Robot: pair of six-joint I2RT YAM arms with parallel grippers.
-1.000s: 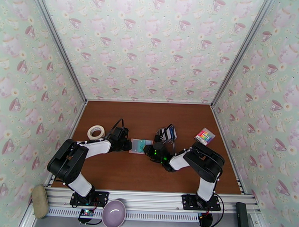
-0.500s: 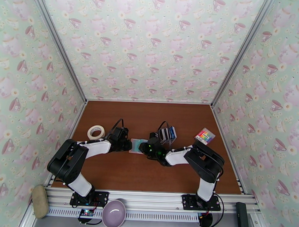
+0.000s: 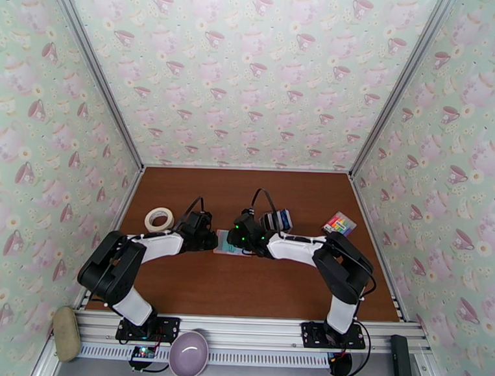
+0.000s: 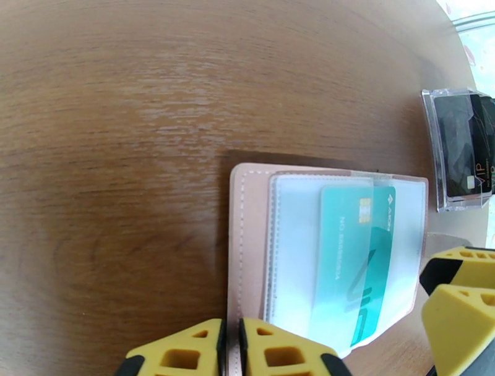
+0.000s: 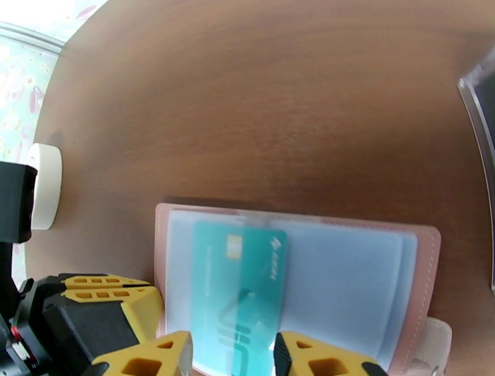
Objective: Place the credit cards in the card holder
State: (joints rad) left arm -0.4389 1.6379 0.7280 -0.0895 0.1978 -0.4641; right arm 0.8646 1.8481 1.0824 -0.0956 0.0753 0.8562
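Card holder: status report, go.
Left gripper shut on card holder edge. Right gripper open, straddling teal card partly in the holder's sleeve. Other cards sit in clear stand. Nothing in the way.

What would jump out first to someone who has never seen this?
A bright teal card sits in an open pink card holder at the middle of the brown table, with the left arm and right arm meeting over it. Around them, teacup wallpaper covers the walls.
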